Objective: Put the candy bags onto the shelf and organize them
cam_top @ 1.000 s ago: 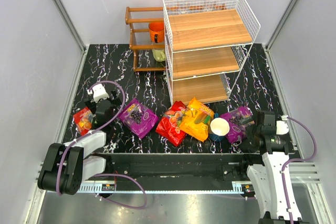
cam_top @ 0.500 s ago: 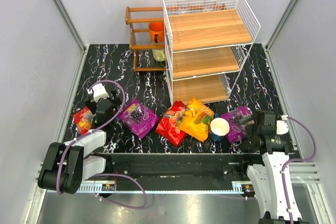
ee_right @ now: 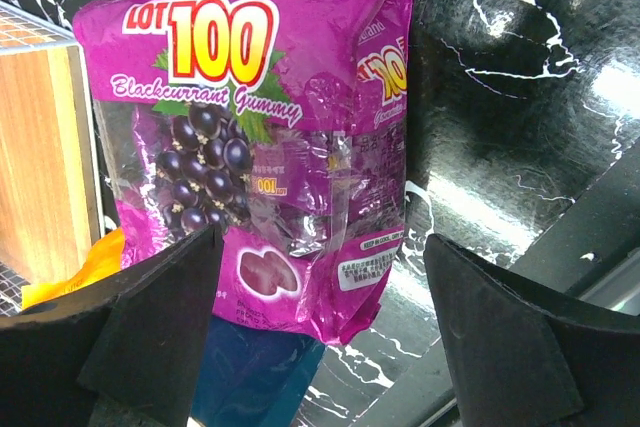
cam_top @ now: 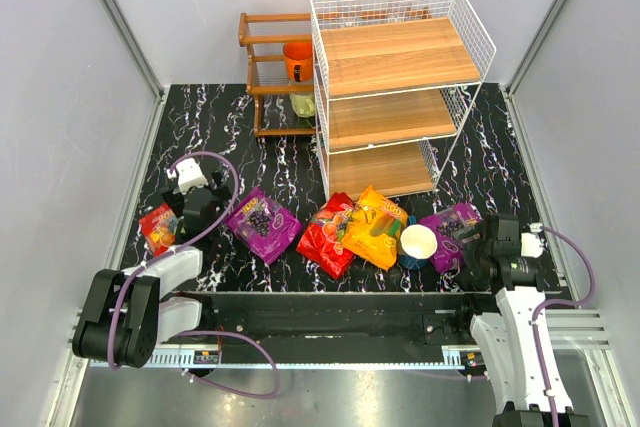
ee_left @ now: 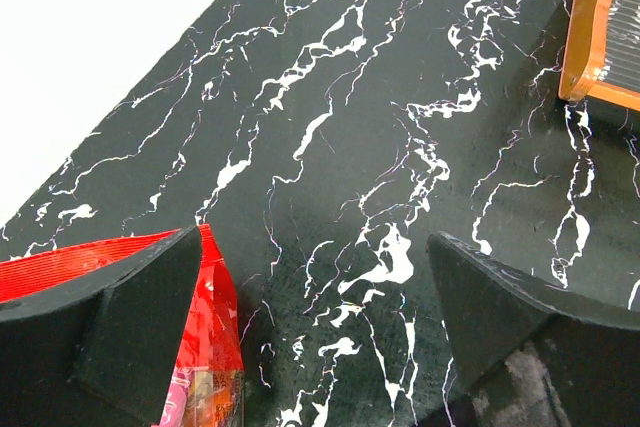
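The white wire shelf point(cam_top: 395, 87) with three wooden boards stands at the back right. Five candy bags lie on the black marble table: a red one point(cam_top: 158, 228) at far left, a purple one point(cam_top: 263, 223), a red one point(cam_top: 328, 237) under an orange-yellow one point(cam_top: 375, 227), and a purple one point(cam_top: 452, 232) at right. My left gripper point(cam_top: 198, 211) is open and low beside the far-left red bag point(ee_left: 215, 347), its left finger over the bag's edge. My right gripper point(cam_top: 484, 250) is open, with the purple blackcurrant bag point(ee_right: 260, 147) lying between its fingers.
A white paper cup with a blue outside point(cam_top: 418, 244) stands between the orange-yellow and right purple bags, and shows in the right wrist view point(ee_right: 250, 377). A dark brown wooden rack point(cam_top: 275, 67) with an orange cup stands behind, left of the shelf. Grey walls enclose the table.
My right gripper has edged slightly left, toward the right purple bag. The left arm and all the bags have not moved.
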Robot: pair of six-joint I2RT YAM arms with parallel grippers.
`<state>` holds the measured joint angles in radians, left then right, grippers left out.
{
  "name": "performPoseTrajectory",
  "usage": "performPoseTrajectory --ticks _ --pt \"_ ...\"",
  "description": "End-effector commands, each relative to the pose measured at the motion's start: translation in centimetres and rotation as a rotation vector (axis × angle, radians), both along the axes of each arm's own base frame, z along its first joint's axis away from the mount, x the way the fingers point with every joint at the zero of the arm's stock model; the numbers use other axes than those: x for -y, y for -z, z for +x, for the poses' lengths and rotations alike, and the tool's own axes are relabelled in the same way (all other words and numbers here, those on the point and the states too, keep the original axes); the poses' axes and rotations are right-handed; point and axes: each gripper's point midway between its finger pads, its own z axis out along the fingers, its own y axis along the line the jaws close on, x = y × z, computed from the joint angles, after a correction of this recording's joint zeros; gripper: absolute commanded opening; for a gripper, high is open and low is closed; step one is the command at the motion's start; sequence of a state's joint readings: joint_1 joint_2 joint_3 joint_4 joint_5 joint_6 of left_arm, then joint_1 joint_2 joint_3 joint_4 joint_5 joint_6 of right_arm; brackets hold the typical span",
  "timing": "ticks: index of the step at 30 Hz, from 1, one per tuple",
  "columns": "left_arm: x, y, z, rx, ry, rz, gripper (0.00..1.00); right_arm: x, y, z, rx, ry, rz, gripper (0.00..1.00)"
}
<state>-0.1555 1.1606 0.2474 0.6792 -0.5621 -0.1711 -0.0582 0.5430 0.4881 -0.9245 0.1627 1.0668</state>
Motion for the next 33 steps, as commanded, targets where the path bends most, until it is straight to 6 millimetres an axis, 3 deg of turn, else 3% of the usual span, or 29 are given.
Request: performPoseTrajectory --ticks 1,8,14,18,21,23,24,27,31,33 --pt "-0.1 -2.4 1.1 0.076 -0.025 -0.019 0.99 -0.2 0.3 0.7 0.022 0.009 0.015 0.89" --pt "-0.1 -2.3 1.2 0.073 -0.025 -0.018 0.99 -0.1 0.7 1.0 0.029 0.012 0.013 0.78" --pt "-0.1 -2.2 1.2 0.069 -0.027 -0.019 0.99 0.6 -0.5 1.1 0.052 0.009 -0.032 0.83" --pt "-0.1 -2.3 1.2 0.07 -0.026 -0.018 0.99 2.1 -4.5 2.1 0.135 0.01 -0.132 0.86" --pt "-0.1 -2.2 1.3 0.065 -0.026 -0.017 0.99 2.1 -9.5 4.1 0.271 -0.007 -0.15 0.83" --pt "-0.1 -2.3 1.3 0.068 -0.026 -0.018 0.99 1.7 -11.3 5.4 0.311 -0.06 -0.164 0.82" --pt "0.0 -2.2 1.3 0.065 -0.023 -0.017 0.99 1.4 -13.2 6.2 0.354 -0.096 -0.172 0.8" --pt "0.0 -2.3 1.3 0.066 -0.022 -0.017 0.99 -0.1 -15.0 8.1 0.367 -0.228 -0.167 0.77" --pt "0.0 -2.2 1.4 0.062 -0.018 -0.015 0.99 -2.4 -15.5 9.9 0.337 -0.426 -0.213 0.76" --pt "0.0 -2.2 1.4 0.061 -0.02 -0.015 0.99 -4.9 -15.7 10.1 0.33 -0.532 -0.259 0.76"
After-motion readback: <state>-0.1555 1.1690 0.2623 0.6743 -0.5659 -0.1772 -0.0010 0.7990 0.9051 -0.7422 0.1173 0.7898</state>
